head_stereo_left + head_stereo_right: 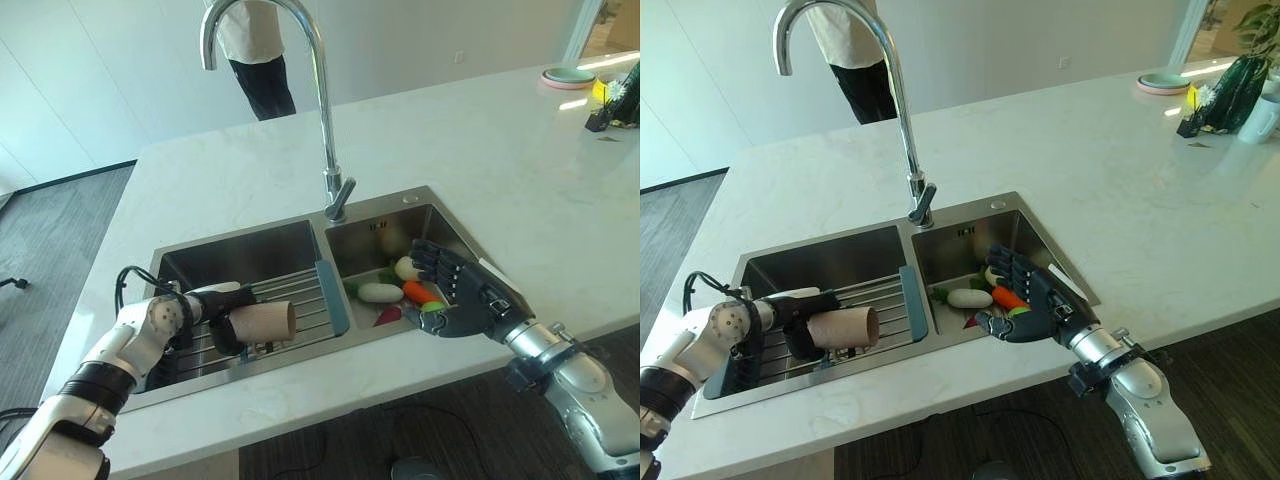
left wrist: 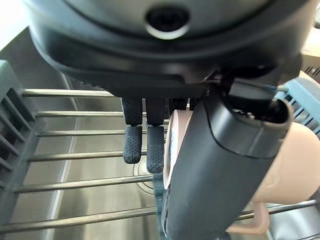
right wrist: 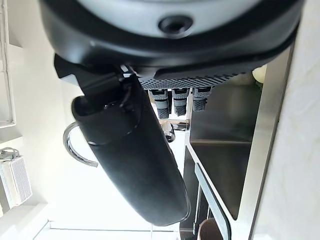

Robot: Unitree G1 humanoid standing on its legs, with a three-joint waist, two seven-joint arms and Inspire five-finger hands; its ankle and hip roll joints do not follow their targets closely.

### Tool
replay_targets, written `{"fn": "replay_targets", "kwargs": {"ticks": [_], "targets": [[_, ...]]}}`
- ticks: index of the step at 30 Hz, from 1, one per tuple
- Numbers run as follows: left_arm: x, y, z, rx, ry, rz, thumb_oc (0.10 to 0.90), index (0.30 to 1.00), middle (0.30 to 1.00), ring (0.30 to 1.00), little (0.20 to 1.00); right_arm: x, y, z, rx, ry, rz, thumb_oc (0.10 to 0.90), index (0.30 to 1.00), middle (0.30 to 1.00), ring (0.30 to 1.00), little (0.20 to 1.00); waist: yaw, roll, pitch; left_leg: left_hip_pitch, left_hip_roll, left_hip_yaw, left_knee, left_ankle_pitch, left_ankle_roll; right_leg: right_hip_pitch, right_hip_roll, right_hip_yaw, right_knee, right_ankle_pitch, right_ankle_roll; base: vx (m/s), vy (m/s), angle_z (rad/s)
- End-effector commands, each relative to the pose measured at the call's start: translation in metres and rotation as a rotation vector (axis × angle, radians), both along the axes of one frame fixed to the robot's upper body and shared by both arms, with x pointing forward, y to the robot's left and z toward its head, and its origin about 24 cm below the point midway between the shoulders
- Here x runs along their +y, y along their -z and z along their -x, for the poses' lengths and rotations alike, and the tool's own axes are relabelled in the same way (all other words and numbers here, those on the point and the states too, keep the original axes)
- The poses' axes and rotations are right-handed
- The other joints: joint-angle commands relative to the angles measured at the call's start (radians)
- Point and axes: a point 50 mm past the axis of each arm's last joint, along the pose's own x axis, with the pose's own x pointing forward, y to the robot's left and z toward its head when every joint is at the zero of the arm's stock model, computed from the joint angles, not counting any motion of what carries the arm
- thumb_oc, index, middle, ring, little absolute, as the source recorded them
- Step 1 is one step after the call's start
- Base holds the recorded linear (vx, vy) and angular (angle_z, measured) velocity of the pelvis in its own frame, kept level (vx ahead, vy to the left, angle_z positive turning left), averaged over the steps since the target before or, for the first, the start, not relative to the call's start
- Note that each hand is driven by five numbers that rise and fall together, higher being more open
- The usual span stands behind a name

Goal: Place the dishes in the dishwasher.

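A beige mug (image 1: 266, 322) lies on its side on the roll-up rack (image 1: 305, 290) over the left sink basin (image 1: 235, 255). My left hand (image 1: 222, 305) is shut on the mug; in the left wrist view the thumb (image 2: 220, 165) lies across the mug (image 2: 295, 165) and the fingers (image 2: 142, 142) hang down on its other side. Above the front of the right basin (image 1: 440, 225) my right hand (image 1: 465, 295) hovers open with straight fingers, holding nothing. Below it lie toy foods: a white oval piece (image 1: 380, 292), a carrot (image 1: 418, 291) and a red piece (image 1: 388, 315).
A tall chrome faucet (image 1: 322, 120) rises behind the divider between the basins. A person (image 1: 255, 50) stands at the counter's far side. Stacked plates (image 1: 568, 76), a dark green plant (image 1: 1240, 90) and a white cup (image 1: 1262, 118) sit at the far right of the white counter (image 1: 500, 160).
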Motion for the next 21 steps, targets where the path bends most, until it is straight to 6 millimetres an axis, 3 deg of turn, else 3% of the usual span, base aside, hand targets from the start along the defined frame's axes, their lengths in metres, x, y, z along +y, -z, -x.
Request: {"fn": "replay_targets", "kwargs": {"ticks": [1,6,12,21], "targets": [[-0.009,-0.048,-0.018,-0.248,0.028,0.089,0.4,0.3,0.3,0.3,0.3,0.012,-0.054,-0.01,-0.304,-0.061,-0.041,0.8,0.9,0.9,0.9,0.9,-0.005,-0.007,-0.033,-0.014,0.012,0.008,0.13,-0.152,0.01,0.015,-0.037,-0.06,0.04,-0.064,0.083,0.0,0.0,0.0],[-0.008,-0.062,-0.016,-0.323,0.024,0.115,0.4,0.3,0.3,0.3,0.3,0.011,-0.054,-0.009,-0.302,-0.052,-0.036,0.8,0.9,0.9,0.9,0.9,0.003,-0.008,-0.034,-0.014,0.009,0.002,0.13,-0.152,0.01,0.017,-0.039,-0.063,0.04,-0.064,0.083,0.0,0.0,0.0],[0.004,-0.092,-0.008,-0.586,-0.061,0.261,0.4,0.3,0.3,0.3,0.3,0.009,-0.051,-0.005,-0.299,-0.025,-0.033,0.8,0.9,0.9,0.9,0.9,0.021,-0.011,-0.031,-0.017,0.007,-0.006,0.13,-0.15,0.008,0.018,-0.045,-0.072,0.04,-0.065,0.083,0.0,-0.005,0.01],[0.018,-0.102,0.022,-0.9,-0.198,0.413,0.4,0.3,0.3,0.3,0.3,0.006,-0.048,0.0,-0.306,0.02,-0.038,0.8,0.9,0.9,0.9,0.9,0.06,-0.023,-0.029,-0.026,0.0,-0.037,0.13,-0.148,0.006,0.022,-0.055,-0.092,0.04,-0.072,0.077,0.0,-0.01,0.04]]}}
